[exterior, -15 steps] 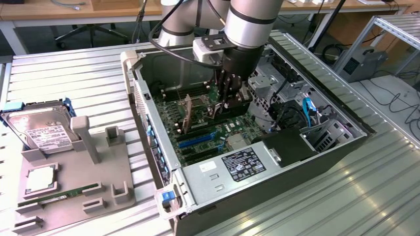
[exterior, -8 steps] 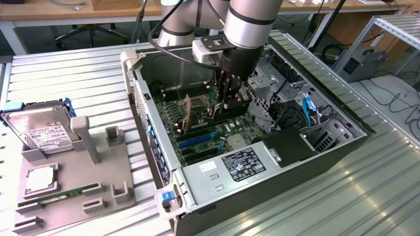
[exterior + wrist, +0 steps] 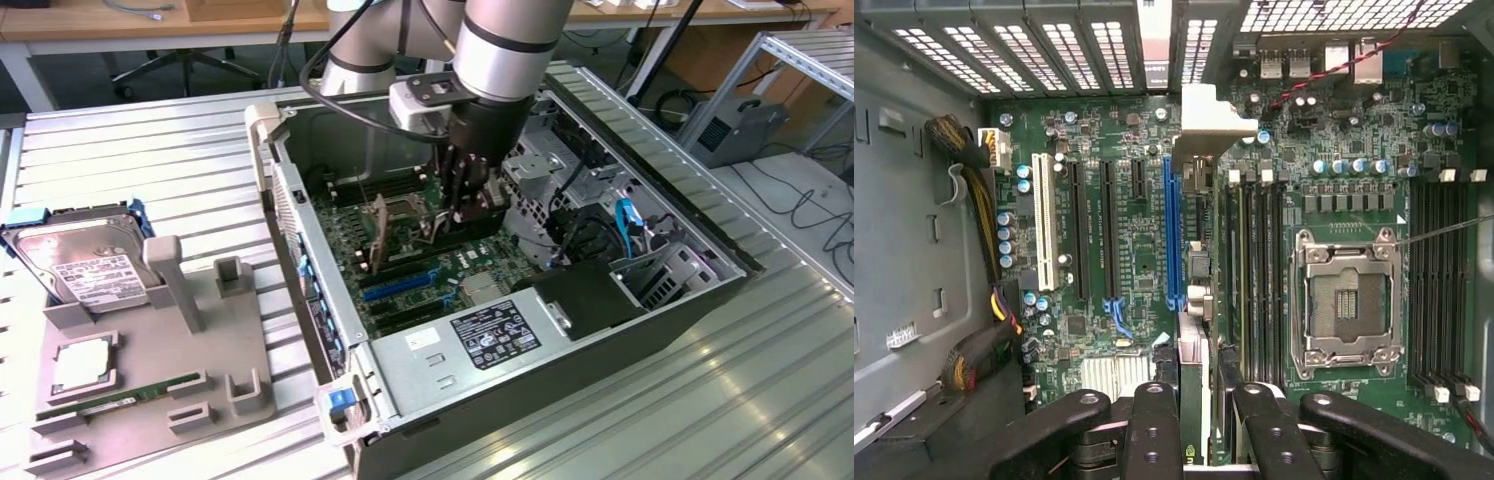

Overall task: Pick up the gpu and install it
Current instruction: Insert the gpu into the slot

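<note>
Gripper (image 3: 1194, 420) clamped on gpu (image 3: 1194, 300), held edge-on, long axis parallel w/ blue slot (image 3: 1174, 235).

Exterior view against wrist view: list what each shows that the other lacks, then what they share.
Exterior view alone: the hard drive and the grey parts tray on the metal table beside the computer case. Wrist view alone: the white expansion slot. Shared: the gripper holding the gpu edge-on over the motherboard, by the blue slot.
</note>
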Robot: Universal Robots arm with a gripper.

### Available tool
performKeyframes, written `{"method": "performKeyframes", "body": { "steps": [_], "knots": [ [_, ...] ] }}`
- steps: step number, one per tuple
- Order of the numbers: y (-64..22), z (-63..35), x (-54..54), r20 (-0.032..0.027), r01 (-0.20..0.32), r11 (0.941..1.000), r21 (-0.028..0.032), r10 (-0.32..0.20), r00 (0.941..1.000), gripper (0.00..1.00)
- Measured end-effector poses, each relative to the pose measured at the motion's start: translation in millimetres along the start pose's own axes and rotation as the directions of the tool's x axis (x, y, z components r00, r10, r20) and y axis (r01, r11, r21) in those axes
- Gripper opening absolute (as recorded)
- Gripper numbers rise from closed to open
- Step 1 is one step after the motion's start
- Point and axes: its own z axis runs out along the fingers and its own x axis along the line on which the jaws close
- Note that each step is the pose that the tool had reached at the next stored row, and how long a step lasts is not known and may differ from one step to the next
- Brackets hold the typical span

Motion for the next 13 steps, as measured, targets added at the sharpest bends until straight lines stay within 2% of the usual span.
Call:
{"method": "performKeyframes", "body": {
  "steps": [13],
  "knots": [
    [1.7,1.5,0.6,-0.0001,0.000,1.0000,-0.0001,0.000,1.0000,0.26]
  ]
}}
